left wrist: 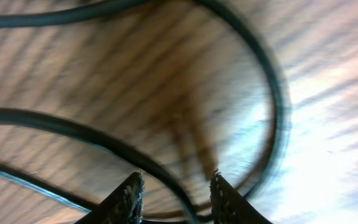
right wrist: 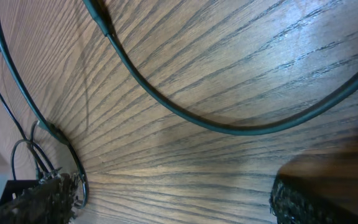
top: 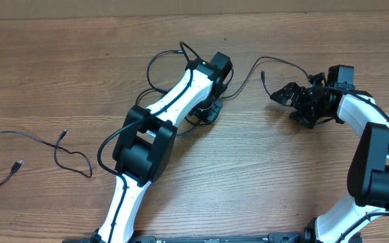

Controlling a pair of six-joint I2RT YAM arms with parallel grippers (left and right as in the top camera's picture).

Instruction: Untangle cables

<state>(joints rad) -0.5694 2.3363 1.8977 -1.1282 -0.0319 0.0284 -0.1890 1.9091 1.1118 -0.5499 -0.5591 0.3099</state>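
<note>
Thin black cables [top: 155, 62] loop in a tangle at the table's middle, under my left gripper [top: 210, 111]. In the left wrist view the left gripper [left wrist: 176, 180] is open, and one cable [left wrist: 104, 140] runs loosely through the gap between its fingers. Another cable [top: 279, 62] trails right from the tangle toward my right gripper [top: 293, 106]. The right gripper [right wrist: 173, 200] stands wide open low over bare wood. A cable [right wrist: 185, 115] curves ahead of it, and a small loop lies beside one of its fingers [right wrist: 42, 199]. A separate cable [top: 39, 143] lies alone at the far left.
The wooden table [top: 248, 182] fills every view. Both arms carry their own thicker black wires, and the left arm [top: 144, 145] crosses the middle from the near edge.
</note>
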